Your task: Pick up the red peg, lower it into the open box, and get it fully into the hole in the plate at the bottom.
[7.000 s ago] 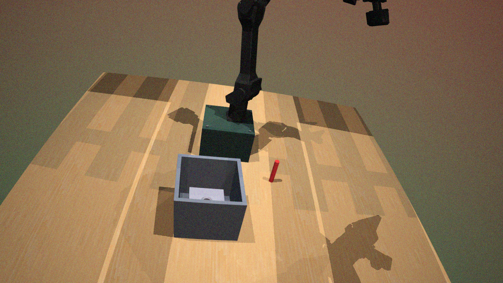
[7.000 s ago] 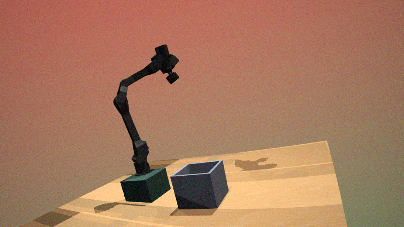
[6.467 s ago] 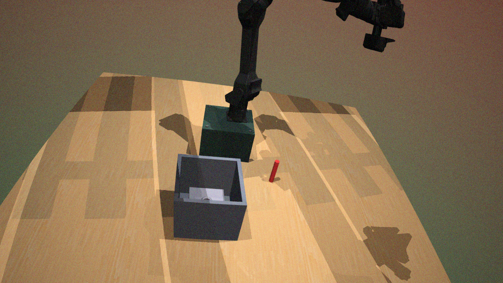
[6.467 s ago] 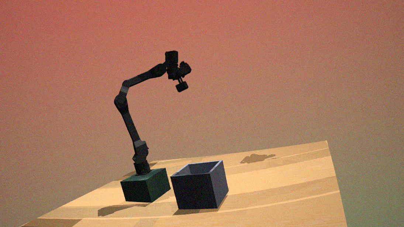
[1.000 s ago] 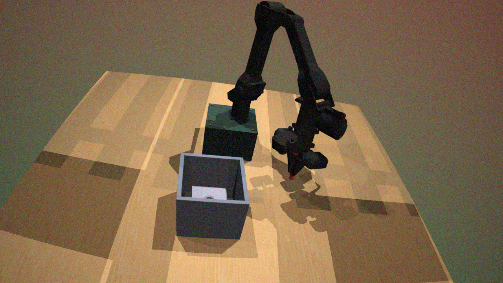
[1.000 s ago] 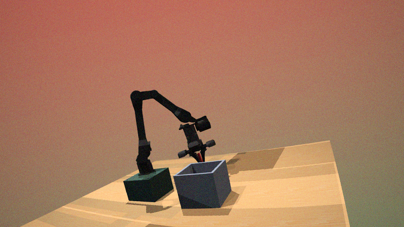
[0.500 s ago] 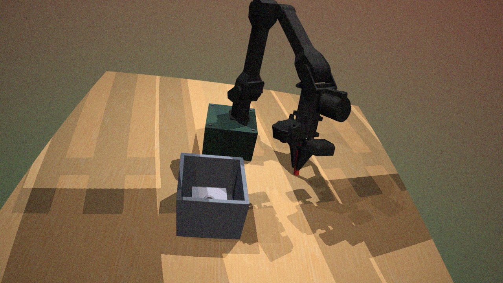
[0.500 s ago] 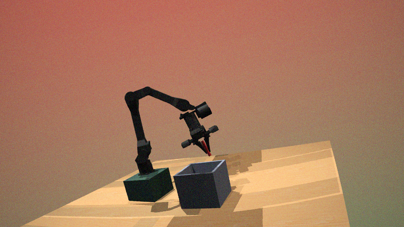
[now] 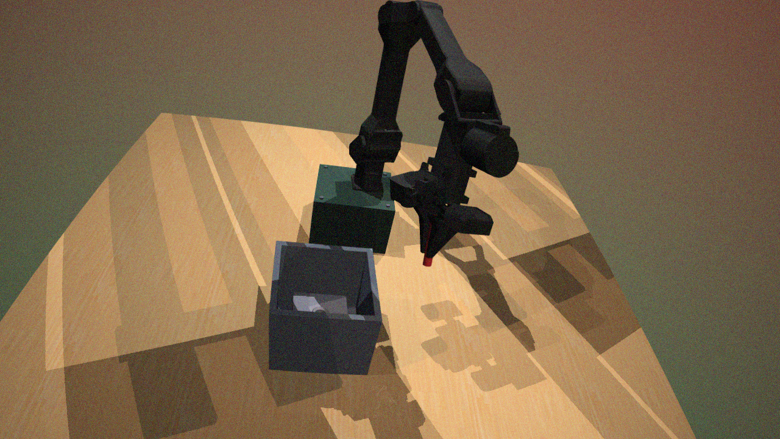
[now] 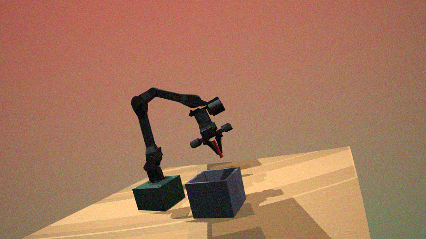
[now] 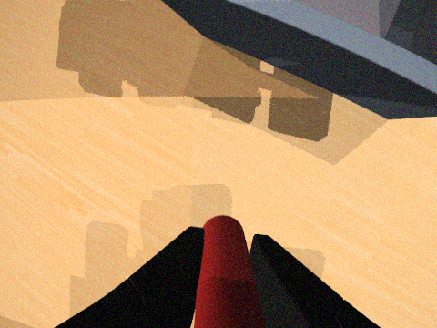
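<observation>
My gripper [image 9: 428, 255] [image 10: 220, 152] [image 11: 226, 245] is shut on the red peg [image 9: 427, 261] [image 10: 221, 155] [image 11: 225, 273]. The peg runs lengthwise between the black fingers, and its end sticks out a little past the fingertips. The gripper is tilted and in the air, to the right of the box in the top view. The open blue-grey box [image 9: 325, 344] [image 10: 209, 200] [image 11: 319, 32] stands on the table. A pale plate [image 9: 334, 302] lies at its bottom, partly shaded. The hole [image 9: 319, 310] is partly hidden by the front wall.
The dark green base block [image 9: 351, 226] [image 10: 159, 197] of the arm stands behind the box in the top view. The box walls rise well above the plate. Shadows of the arm and stripes of light fall across the wooden table [image 9: 185, 261] [image 10: 314, 172] [image 11: 114, 159].
</observation>
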